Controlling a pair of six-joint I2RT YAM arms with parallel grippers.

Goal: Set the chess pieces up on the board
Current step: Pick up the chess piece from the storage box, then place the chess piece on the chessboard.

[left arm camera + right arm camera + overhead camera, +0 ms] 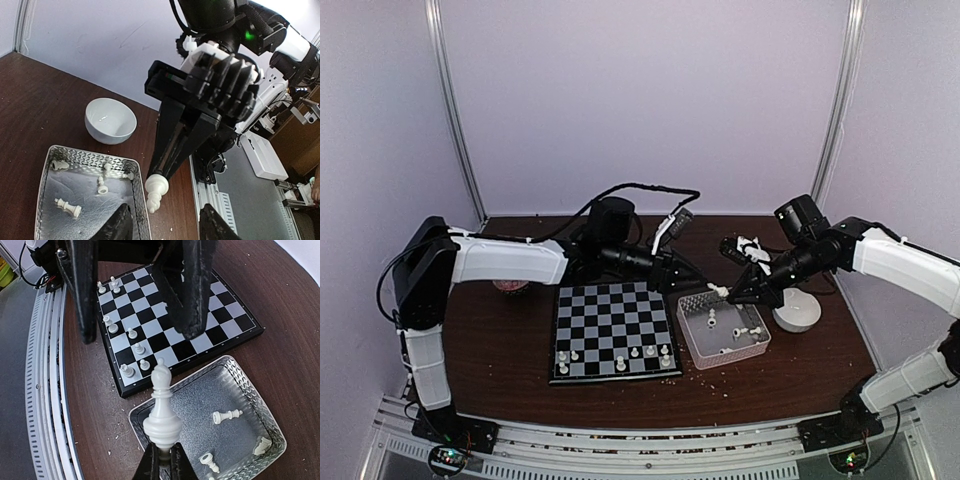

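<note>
The board [612,330] lies at the table's middle with several white chess pieces [635,352] along its near rows; it also shows in the right wrist view [148,315]. My right gripper [722,291] is shut on the base of a white bishop [162,405] and holds it above the near-left corner of the clear tray [723,345]. My left gripper [682,275] is open and empty, hovering past the board's far right corner, and faces the bishop [156,192]. Several loose pieces [227,415] lie in the tray.
A white bowl [797,312] stands right of the tray and shows in the left wrist view [110,120]. Pale crumbs [720,372] are scattered in front of the tray. A pinkish object [510,287] sits left of the board. Cables [640,188] arc behind.
</note>
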